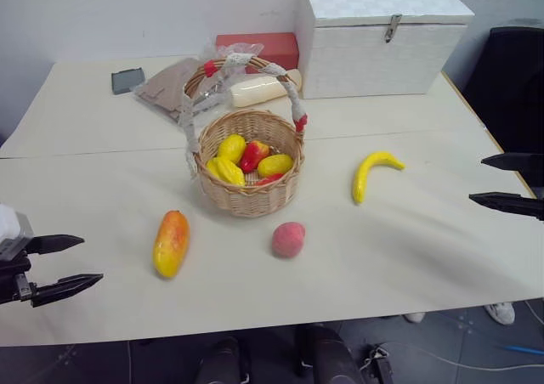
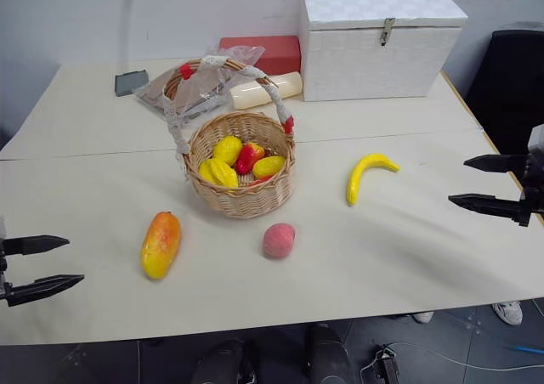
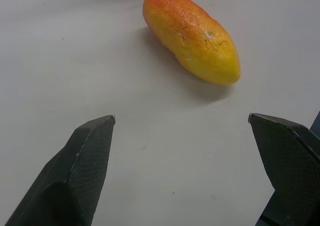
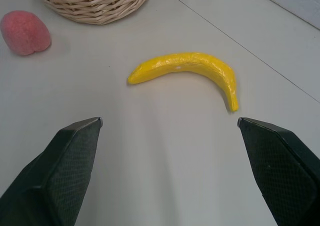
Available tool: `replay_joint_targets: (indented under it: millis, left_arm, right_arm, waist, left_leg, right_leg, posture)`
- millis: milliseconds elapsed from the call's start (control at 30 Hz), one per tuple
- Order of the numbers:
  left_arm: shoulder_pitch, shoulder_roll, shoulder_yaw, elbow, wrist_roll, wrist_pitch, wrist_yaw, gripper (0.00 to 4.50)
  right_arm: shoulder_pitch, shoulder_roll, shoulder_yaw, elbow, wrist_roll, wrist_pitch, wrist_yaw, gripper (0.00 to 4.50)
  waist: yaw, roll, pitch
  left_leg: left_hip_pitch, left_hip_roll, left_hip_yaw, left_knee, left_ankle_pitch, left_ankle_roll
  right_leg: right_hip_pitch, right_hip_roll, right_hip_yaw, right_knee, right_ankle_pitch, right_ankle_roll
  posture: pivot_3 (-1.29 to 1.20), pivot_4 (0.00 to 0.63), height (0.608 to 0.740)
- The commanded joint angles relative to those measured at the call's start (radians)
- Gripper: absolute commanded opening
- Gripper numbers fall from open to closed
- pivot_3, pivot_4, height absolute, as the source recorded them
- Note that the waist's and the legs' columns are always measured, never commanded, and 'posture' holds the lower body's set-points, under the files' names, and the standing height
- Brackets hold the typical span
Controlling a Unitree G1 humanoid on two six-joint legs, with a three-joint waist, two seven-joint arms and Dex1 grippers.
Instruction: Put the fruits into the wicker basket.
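Both grippers hang wide open and empty. The left gripper [image 1: 75, 262] sits nearer the elongated orange-yellow mango [image 1: 170, 243], which lies lengthwise on the pale tabletop [image 1: 408, 240], off toward the round woven wicker basket [image 1: 251, 199]; the right gripper [image 1: 506, 180] faces the curved yellow banana [image 1: 372, 173].

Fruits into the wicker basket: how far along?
Done: the wicker basket holds several small fruits. In hand: nothing. The left gripper and right gripper are both open and empty, the left facing the mango, the right facing the banana. Left: the mango, the peach and the banana all lie on the table outside the basket.
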Motion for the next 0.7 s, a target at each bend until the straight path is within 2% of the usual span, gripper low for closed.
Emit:
replay_joint_targets:
  millis: [33, 267, 500, 567, 633, 700]
  left_arm:
    - [0.023, 0.006, 0.041, -0.019, 0.0, -0.013, -0.022, 4.5]
    - [0.059, -0.013, 0.035, -0.027, 0.025, -0.03, -0.001, 4.5]
    - [0.016, -0.013, 0.006, -0.025, 0.011, -0.023, 0.016, 4.5]
    - [-0.009, -0.024, 0.004, -0.027, -0.009, -0.003, 0.034, 4.5]
    - [-0.024, -0.032, 0.002, -0.034, -0.022, 0.012, 0.047, 4.5]
    - [-0.028, -0.038, -0.004, -0.043, -0.022, 0.012, 0.055, 4.5]
  right_arm:
    - [-0.001, 0.001, -0.019, -0.016, 0.015, -0.004, 0.01, 4.48]
    - [0.024, 0.0, -0.035, -0.032, 0.021, -0.007, 0.006, 4.48]
    - [0.054, 0.002, -0.051, -0.048, 0.026, -0.026, 0.013, 4.48]
    - [0.071, 0.003, -0.061, -0.054, 0.028, -0.031, 0.011, 4.48]
    - [0.076, 0.004, -0.066, -0.055, 0.033, -0.022, -0.002, 4.48]
    - [0.074, 0.004, -0.069, -0.05, 0.034, -0.007, -0.02, 4.48]
  waist:
    - [-0.001, 0.0, 0.0]
    - [-0.001, 0.0, 0.0]
    - [-0.002, 0.001, 0.0]
    - [-0.018, 0.005, 0.002]
    - [-0.034, 0.007, 0.004]
    - [-0.044, 0.009, 0.006]
  left_leg:
    - [0.0, 0.0, 0.0, 0.0, 0.0, 0.0]
    - [0.0, 0.0, 0.0, 0.0, 0.0, 0.0]
    - [0.0, 0.0, 0.0, 0.0, 0.0, 0.0]
    - [-0.001, -0.004, -0.016, -0.002, 0.002, 0.002]
    - [-0.003, -0.016, -0.051, -0.007, 0.009, 0.009]
    - [-0.008, -0.038, -0.083, -0.018, 0.026, 0.013]
  right_leg:
    - [0.0, 0.0, 0.0, 0.0, 0.0, 0.0]
    - [0.0, 0.0, 0.0, 0.0, 0.0, 0.0]
    - [0.0, 0.0, 0.0, 0.0, 0.0, 0.0]
    - [0.013, -0.005, -0.008, -0.004, 0.0, 0.001]
    - [0.034, -0.019, -0.044, -0.009, -0.001, 0.003]
    - [0.047, -0.041, -0.078, -0.01, -0.004, 0.009]
  posture:
    - [0.0, 0.15, 0.74]
    - [0.0, 0.15, 0.74]
    - [0.0, 0.15, 0.74]
    - [0.0, 0.15, 0.74]
    - [0.0, 0.15, 0.74]
    - [0.0, 0.15, 0.74]
